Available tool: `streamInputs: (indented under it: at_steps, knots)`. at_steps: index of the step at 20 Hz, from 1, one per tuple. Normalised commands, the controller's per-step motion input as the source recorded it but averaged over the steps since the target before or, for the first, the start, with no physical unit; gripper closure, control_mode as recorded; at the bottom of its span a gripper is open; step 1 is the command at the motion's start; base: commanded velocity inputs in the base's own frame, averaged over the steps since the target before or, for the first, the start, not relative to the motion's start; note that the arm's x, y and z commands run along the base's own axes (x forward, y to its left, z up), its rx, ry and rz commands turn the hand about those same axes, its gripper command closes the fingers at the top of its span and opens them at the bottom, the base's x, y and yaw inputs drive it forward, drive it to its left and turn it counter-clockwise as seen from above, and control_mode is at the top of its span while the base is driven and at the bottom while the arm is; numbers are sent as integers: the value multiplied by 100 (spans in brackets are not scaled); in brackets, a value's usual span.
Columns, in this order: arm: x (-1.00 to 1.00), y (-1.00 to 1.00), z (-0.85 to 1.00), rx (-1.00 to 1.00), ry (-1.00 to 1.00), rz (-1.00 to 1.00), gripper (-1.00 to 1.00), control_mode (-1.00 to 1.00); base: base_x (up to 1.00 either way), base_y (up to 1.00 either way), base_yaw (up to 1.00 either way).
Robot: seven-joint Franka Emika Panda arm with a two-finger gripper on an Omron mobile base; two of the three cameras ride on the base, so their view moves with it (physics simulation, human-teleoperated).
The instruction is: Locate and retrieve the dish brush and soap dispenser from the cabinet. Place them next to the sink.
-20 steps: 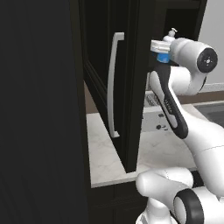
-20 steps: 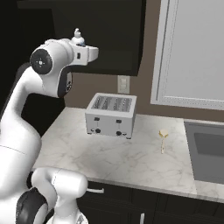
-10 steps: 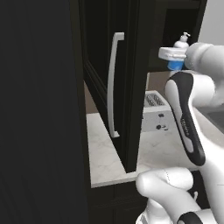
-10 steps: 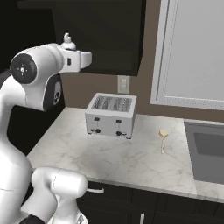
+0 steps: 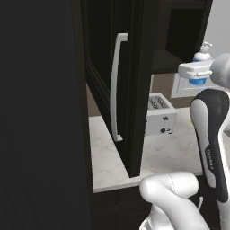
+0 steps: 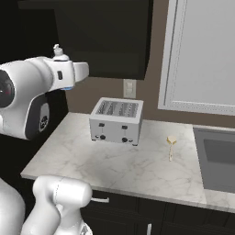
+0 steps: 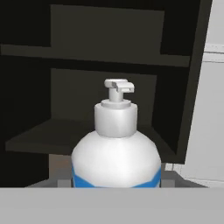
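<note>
Marble counter [image 6: 137, 170] lying under the raised arm, soap in hand.
Gripper [image 5: 197, 77] is clamping the soap dispenser [image 7: 116, 148] upright, partly closed around it, beside the open cabinet [image 5: 130, 81]; toaster [image 6: 117, 120] sitting below, brush [image 6: 171, 143] lying near the sink [image 6: 218, 158].
</note>
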Motion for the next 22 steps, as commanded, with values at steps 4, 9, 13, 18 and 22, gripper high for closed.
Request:
streamInputs:
  at_steps: [4, 9, 13, 18, 22]
  knots:
    - [-52, -43, -13, -3, -2, 9, 100, -100, 0, 0, 0]
    - [-12, -50, -16, -3, 0, 14, 100, -100, 0, 0, 0]
    - [-17, -52, -25, -2, -1, 13, 100, -100, 0, 0, 0]
    - [-11, -52, -26, -3, -2, 13, 100, -100, 0, 0, 0]
    - [0, -53, -35, -2, -1, 8, 100, -100, 0, 0, 0]
